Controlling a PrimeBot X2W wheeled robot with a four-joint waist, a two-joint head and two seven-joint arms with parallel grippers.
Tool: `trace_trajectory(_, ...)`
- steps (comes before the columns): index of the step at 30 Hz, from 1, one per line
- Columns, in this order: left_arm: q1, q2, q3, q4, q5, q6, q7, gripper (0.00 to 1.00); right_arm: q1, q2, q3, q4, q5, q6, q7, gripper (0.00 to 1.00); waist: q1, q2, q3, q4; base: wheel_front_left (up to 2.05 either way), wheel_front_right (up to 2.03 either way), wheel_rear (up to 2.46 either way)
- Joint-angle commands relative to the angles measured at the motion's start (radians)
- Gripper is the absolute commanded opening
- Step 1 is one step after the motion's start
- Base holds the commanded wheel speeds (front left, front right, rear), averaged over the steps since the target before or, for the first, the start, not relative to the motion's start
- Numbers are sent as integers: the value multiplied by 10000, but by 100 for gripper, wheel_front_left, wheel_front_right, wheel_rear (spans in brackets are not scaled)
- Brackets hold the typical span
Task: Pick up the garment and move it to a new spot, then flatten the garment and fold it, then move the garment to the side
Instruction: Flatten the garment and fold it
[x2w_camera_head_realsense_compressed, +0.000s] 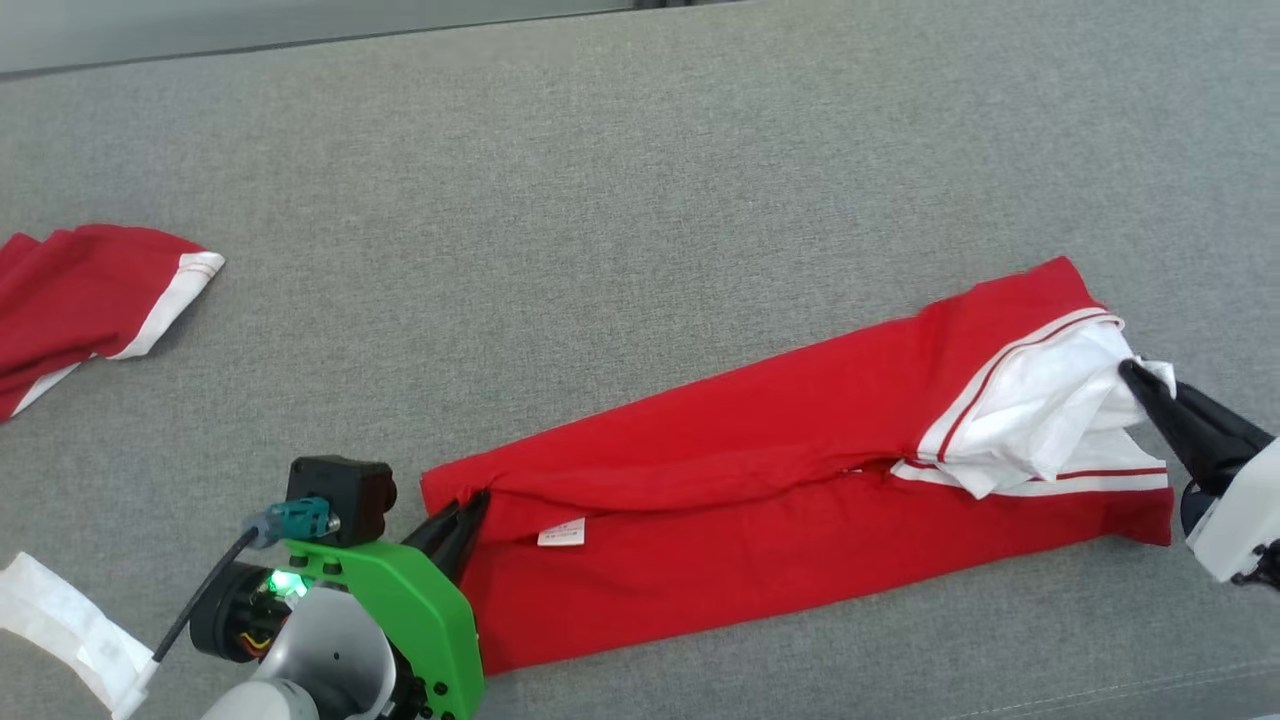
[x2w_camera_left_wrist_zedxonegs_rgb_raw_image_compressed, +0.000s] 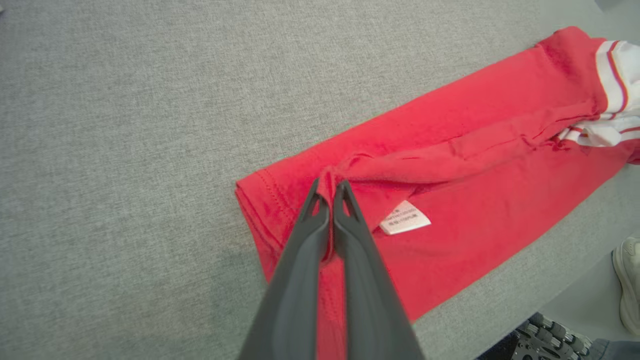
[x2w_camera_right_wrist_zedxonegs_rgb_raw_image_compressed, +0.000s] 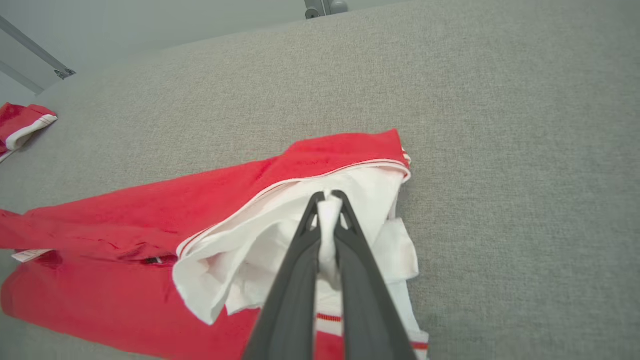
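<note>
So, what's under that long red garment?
The garment lies on the grey surface, which shows all round it. Anything beneath its folds is covered.

The garment (x2w_camera_head_realsense_compressed: 760, 470) is bright red, white at one end with thin red stripes, plus a little white tag (x2w_camera_head_realsense_compressed: 561, 532). The desk (x2w_camera_head_realsense_compressed: 600, 200) is plain grey weave. There's a second red piece (x2w_camera_head_realsense_compressed: 80, 300) with white trim, and a green arm bracket (x2w_camera_head_realsense_compressed: 400, 600).

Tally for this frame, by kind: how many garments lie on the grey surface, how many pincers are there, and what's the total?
Red-and-white garments: 2, the long garment and a second garment far to the left.
Pincers: 2, the left pincer and the right pincer, each shut on one end of the long garment.
Total: 4
</note>
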Motion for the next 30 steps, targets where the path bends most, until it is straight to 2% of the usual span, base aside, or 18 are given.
trace_trajectory(1,215,-50,-37,43,-37,23,-124,0,175,142,-29,-6,-132,-8,33,0,1,-1,-205,-190,0,0,0)
trace_trajectory(5,509,-174,-59,88,-77,102,-401,0,432,442,-49,110,-382,-10,213,0,1,-1,-266,-206,0,0,0)
trace_trajectory(6,733,-242,-117,149,-104,159,-505,83,495,513,-76,178,-565,-8,376,100,1,-1,-331,-201,0,0,0)
trace_trajectory(7,889,-216,-193,186,-116,139,-507,100,558,526,-86,229,-676,-8,465,100,1,-1,-369,-202,0,0,0)
trace_trajectory(11,1629,-42,-304,285,-38,286,-756,100,815,405,-382,251,-840,-8,876,100,1,-1,-576,-171,0,0,0)
trace_trajectory(13,1985,-167,-85,188,-138,413,-1260,100,870,450,-783,213,-949,-10,948,100,1,-1,-670,-141,0,0,0)
trace_trajectory(17,2629,-605,537,-15,320,954,-3073,100,890,735,-1727,190,-1180,-5,1288,100,1,-1,-868,8,0,0,0)
trace_trajectory(22,2912,-1126,872,566,1331,1447,-5415,100,714,1132,-2160,483,-1816,-4,2326,100,1,-1,-1029,449,0,0,0)
trace_trajectory(26,2924,-1602,786,1436,1755,1473,-6646,100,217,1698,-2330,1017,-2358,-2,3015,100,1,-1,-923,796,0,0,0)
trace_trajectory(28,2836,-1973,798,1906,1599,1373,-6940,100,-118,1907,-2320,1398,-2640,-7,3326,100,1,-1,-801,943,0,0,0)
trace_trajectory(30,2540,-2092,852,2333,1848,1267,-7149,100,-479,1994,-2263,1823,-2974,-5,3548,100,1,-1,-670,1085,0,0,0)
